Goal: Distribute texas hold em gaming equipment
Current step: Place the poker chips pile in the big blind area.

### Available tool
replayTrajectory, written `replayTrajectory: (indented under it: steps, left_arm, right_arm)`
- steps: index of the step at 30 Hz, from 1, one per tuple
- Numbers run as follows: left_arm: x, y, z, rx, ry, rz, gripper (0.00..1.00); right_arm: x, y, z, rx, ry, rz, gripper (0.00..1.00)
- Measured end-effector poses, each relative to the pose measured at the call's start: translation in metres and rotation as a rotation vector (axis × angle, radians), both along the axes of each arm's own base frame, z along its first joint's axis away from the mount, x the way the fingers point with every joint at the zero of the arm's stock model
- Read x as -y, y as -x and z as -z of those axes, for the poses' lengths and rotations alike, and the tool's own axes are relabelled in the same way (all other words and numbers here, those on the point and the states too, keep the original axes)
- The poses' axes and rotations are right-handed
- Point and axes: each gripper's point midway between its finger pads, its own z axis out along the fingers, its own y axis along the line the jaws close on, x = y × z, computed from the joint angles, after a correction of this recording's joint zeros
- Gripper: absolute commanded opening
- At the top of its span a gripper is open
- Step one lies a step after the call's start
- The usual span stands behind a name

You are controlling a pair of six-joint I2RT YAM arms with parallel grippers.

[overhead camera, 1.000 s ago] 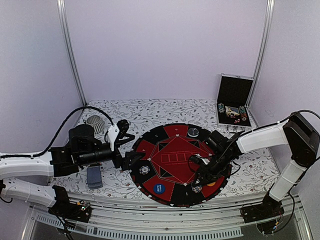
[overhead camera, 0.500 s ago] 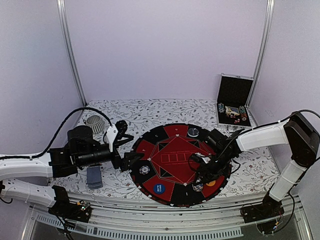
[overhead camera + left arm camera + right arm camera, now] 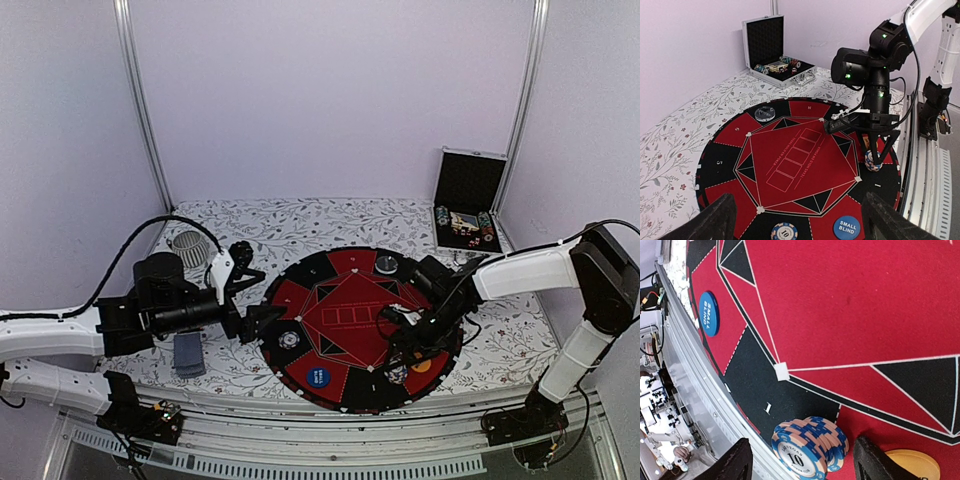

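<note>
One slumped stack of poker chips (image 3: 810,441) lies between the right gripper's (image 3: 806,462) parted fingers (touching neither), far from the likewise splayed left gripper (image 3: 800,220).

A slumped stack of blue-and-peach striped chips (image 3: 810,447) sits at the near right rim of the round mat (image 3: 340,310), with the orange disc (image 3: 912,465) just beside it. The blue SMALL BLIND disc (image 3: 709,313) lies flat at the near rim. The grey-blue cards (image 3: 188,353) lie stacked left of the mat.

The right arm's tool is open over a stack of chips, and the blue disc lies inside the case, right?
No. The blue disc lies on the round mat, near its front edge, not in the case; the top view shows it.
</note>
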Motion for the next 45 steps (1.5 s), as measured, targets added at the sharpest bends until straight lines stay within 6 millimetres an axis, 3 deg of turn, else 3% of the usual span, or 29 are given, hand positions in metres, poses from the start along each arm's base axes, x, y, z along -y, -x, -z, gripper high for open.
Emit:
replayTrajectory:
  steps: [2, 3, 11, 14, 17, 20, 25, 30, 34, 37, 39, 42, 45]
  left_arm:
    - [0.0, 0.0, 0.0, -0.002, 0.001, -0.001, 0.89]
    - [0.0, 0.0, 0.001, -0.003, 0.0, -0.001, 0.89]
    - [-0.001, 0.001, 0.001, -0.004, 0.0, -0.001, 0.89]
    - [-0.002, 0.002, 0.0, -0.002, 0.001, -0.002, 0.89]
    - [-0.004, 0.002, -0.003, 0.004, 0.005, -0.006, 0.89]
    - [-0.008, 0.002, -0.008, 0.021, 0.009, -0.02, 0.91]
    - [-0.02, -0.008, -0.008, 0.047, -0.043, -0.097, 0.97]
    - [-0.03, -0.035, -0.015, 0.085, -0.139, -0.242, 0.98]
    - [-0.033, -0.053, -0.032, 0.123, -0.171, -0.331, 0.98]
    - [-0.032, -0.068, -0.044, 0.148, -0.189, -0.376, 0.98]
    - [-0.031, -0.081, -0.048, 0.158, -0.206, -0.407, 0.98]
    - [-0.036, -0.1, -0.041, 0.146, -0.239, -0.445, 0.98]
    - [-0.044, -0.111, -0.027, 0.117, -0.268, -0.453, 0.98]
  right_arm:
    - [0.0, 0.0, -0.001, 0.0, 0.0, -0.001, 0.86]
    - [-0.001, 0.0, -0.002, 0.0, -0.002, -0.003, 0.98]
    - [0.002, -0.014, -0.014, 0.063, 0.032, 0.009, 0.99]
    - [0.002, -0.026, -0.028, 0.127, 0.067, 0.016, 0.99]
    - [-0.003, -0.05, -0.065, 0.277, 0.066, 0.025, 0.99]
    - [-0.003, -0.084, -0.119, 0.508, 0.053, 0.069, 0.99]
    - [0.015, -0.121, -0.203, 0.866, 0.047, 0.152, 0.99]
    - [0.049, -0.144, -0.278, 1.201, 0.042, 0.317, 0.99]
    - [0.055, -0.142, -0.311, 1.271, -0.037, 0.378, 0.99]
    - [0.042, -0.144, -0.307, 1.183, -0.067, 0.379, 0.99]
    - [0.03, -0.148, -0.287, 1.073, -0.048, 0.385, 0.99]
    - [0.017, -0.139, -0.227, 0.865, 0.042, 0.378, 0.99]
    - [0.007, -0.104, -0.155, 0.653, 0.173, 0.317, 0.99]
